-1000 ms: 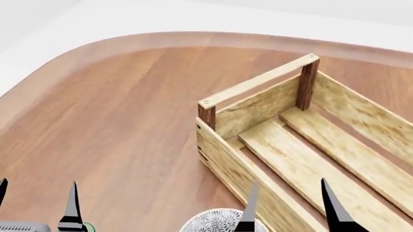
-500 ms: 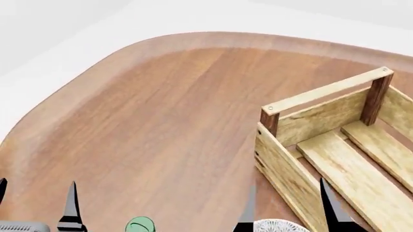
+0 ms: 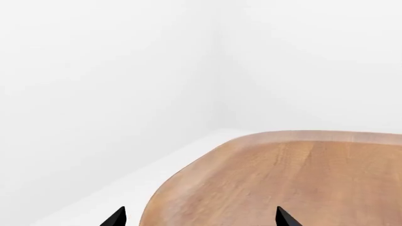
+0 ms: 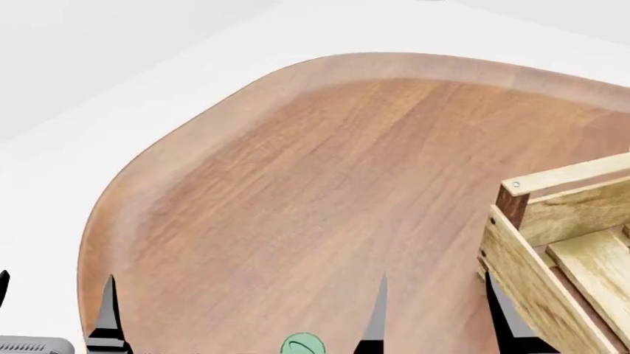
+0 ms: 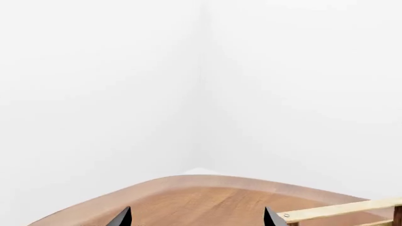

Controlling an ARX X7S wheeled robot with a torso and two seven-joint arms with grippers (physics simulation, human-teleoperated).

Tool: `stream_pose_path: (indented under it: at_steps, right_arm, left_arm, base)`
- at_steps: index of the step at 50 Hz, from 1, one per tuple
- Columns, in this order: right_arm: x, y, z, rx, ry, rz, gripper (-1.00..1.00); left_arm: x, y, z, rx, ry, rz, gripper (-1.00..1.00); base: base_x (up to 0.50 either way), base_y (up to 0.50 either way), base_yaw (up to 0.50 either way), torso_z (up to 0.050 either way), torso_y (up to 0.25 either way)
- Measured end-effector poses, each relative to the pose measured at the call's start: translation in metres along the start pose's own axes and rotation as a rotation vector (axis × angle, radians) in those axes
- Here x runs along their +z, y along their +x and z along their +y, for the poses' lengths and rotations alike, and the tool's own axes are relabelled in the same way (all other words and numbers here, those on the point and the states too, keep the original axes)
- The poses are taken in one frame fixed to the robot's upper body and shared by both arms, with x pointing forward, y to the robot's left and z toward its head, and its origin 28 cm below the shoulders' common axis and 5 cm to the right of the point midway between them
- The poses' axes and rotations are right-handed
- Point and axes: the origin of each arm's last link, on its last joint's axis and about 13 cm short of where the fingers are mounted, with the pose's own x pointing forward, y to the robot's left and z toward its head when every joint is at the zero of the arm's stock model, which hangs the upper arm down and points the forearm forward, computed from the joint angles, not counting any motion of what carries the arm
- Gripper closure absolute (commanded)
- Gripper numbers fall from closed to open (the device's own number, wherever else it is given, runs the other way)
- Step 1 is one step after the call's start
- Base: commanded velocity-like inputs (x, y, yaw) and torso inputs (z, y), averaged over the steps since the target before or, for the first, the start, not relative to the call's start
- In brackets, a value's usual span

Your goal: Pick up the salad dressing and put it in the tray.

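Here, salad dressing (image 4: 301,344) between pincers, untouched

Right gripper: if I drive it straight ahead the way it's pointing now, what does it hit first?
Probably nothing soon. Right gripper points over bare table toward the wall; the tray corner lies just off to one side. Depth is unclear.

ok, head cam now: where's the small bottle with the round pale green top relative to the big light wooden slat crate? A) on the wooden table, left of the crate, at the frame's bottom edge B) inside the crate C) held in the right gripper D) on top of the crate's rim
A: only the pale green top of the bottle shows, on the brown wooden table at the bottom edge, well left of the wooden slat crate; both the left gripper and the right gripper are open and empty.
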Motion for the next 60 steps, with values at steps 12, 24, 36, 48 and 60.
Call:
stream_pose_path:
  at_steps: [12,24,36,48,60]
  right_arm:
    - [-0.003,0.000,0.001,0.026,-0.005,0.042,-1.00]
    - [-0.007,-0.009,0.002,0.186,0.025,0.155,-1.00]
    - [-0.011,-0.019,0.006,0.354,0.079,0.235,-1.00]
    - [-0.023,-0.022,0.009,0.404,0.070,0.276,-1.00]
    - [-0.035,-0.022,0.011,0.424,0.047,0.312,-1.00]
  left_arm:
    - [-0.001,0.000,0.000,0.002,0.001,0.001,-1.00]
    - [-0.002,0.000,0.000,0.003,0.000,0.004,-1.00]
    - [-0.003,0.000,0.000,0.002,0.001,0.006,-1.00]
    - [-0.003,-0.001,0.000,0.003,0.001,0.007,-1.00]
    - [-0.003,-0.001,0.000,0.002,0.002,0.007,-1.00]
  base:
    - [-0.04,0.05,0.00,0.000,0.000]
    - [0.00,0.00,0.00,0.000,0.000]
    - [0.00,0.00,0.00,0.000,0.000]
    - [0.00,0.00,0.00,0.000,0.000]
    - [0.00,0.00,0.00,0.000,0.000]
